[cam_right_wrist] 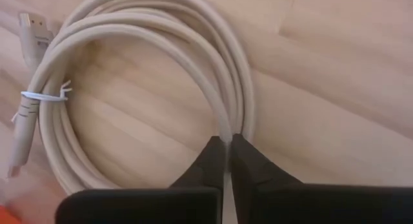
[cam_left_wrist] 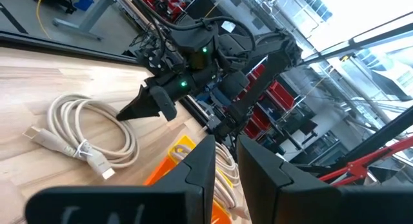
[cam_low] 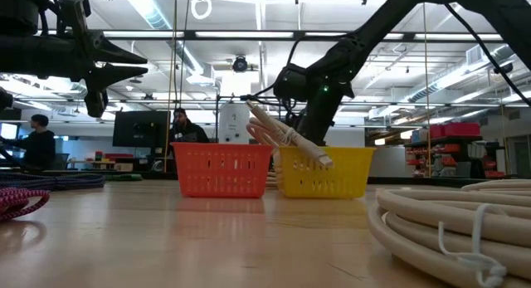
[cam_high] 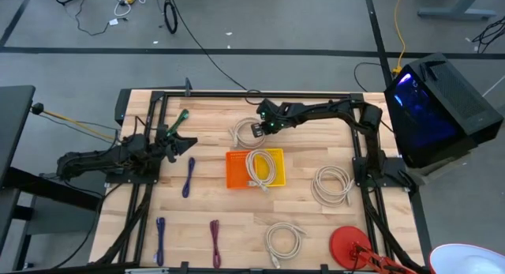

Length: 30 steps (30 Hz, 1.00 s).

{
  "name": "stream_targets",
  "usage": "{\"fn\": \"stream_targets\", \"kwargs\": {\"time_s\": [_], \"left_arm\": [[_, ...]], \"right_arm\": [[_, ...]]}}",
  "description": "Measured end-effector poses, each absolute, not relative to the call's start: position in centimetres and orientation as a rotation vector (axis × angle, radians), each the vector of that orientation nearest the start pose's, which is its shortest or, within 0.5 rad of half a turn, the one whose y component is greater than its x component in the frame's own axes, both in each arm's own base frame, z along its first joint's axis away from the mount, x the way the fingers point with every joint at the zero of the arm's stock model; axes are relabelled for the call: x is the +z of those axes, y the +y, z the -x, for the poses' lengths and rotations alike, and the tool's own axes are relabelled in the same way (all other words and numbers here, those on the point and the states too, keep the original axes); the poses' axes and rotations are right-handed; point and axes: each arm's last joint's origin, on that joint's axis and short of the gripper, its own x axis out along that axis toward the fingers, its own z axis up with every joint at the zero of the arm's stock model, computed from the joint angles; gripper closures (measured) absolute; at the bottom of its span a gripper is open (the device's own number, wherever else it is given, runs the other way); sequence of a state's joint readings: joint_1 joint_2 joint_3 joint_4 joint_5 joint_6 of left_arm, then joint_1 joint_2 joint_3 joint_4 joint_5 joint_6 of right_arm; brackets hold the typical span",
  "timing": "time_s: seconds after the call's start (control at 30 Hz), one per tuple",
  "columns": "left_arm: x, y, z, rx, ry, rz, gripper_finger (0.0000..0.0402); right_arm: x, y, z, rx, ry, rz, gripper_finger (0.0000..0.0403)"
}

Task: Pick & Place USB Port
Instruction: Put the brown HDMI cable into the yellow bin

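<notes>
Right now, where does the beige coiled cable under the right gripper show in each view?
High view: coiled cable beside the right gripper, behind the orange basket.
Low view: cannot tell it apart.
Left wrist view: coil on wood.
Right wrist view: coil, fingers shut on a strand.
Shared landmark: orange basket.

We are finding two baskets (cam_high: 241, 170) sitting side by side at the middle of the table (cam_high: 308, 219), one coiled cable (cam_high: 243, 132) lying behind them, another (cam_high: 332, 185) lying to their right.
</notes>
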<state>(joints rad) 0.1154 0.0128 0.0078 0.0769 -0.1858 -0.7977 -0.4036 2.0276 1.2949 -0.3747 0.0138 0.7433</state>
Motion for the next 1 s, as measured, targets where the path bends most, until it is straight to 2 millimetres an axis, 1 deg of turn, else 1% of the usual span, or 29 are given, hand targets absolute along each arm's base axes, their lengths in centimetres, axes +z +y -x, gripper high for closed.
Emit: {"fn": "stream_targets", "kwargs": {"time_s": [0.1,0.27,0.43,0.57,0.8,0.9,1.0], "left_arm": [[17.2,1.7,-9.6,0.257,-0.187,0.793,0.0333],[17.2,1.7,-9.6,0.258,-0.186,0.793,0.0333],[17.2,1.7,-9.6,0.262,-0.187,0.793,0.0333],[17.2,1.7,-9.6,0.263,-0.186,0.785,0.0333],[17.2,1.7,-9.6,0.285,-0.195,0.785,0.0333],[17.2,1.7,-9.6,0.287,-0.196,0.785,0.0333],[17.2,1.7,-9.6,0.287,-0.196,0.785,0.0333]], "right_arm": [[14.3,-15.9,-36.7,-0.775,0.889,-0.854,0.0399],[16.9,-16.1,-36.5,-0.767,0.807,-0.823,0.0401],[19.4,-15.5,-36.1,-0.743,0.764,-0.773,0.0402],[21.4,-14.9,-35.1,-0.746,0.767,-0.727,0.0402],[25.9,-14.1,-33.0,-0.735,0.692,-0.671,0.0403],[27.4,-13.7,-32.1,-0.73,0.673,-0.658,0.0403],[28.5,-12.9,-31.2,-0.707,0.688,-0.645,0.0403]]}}
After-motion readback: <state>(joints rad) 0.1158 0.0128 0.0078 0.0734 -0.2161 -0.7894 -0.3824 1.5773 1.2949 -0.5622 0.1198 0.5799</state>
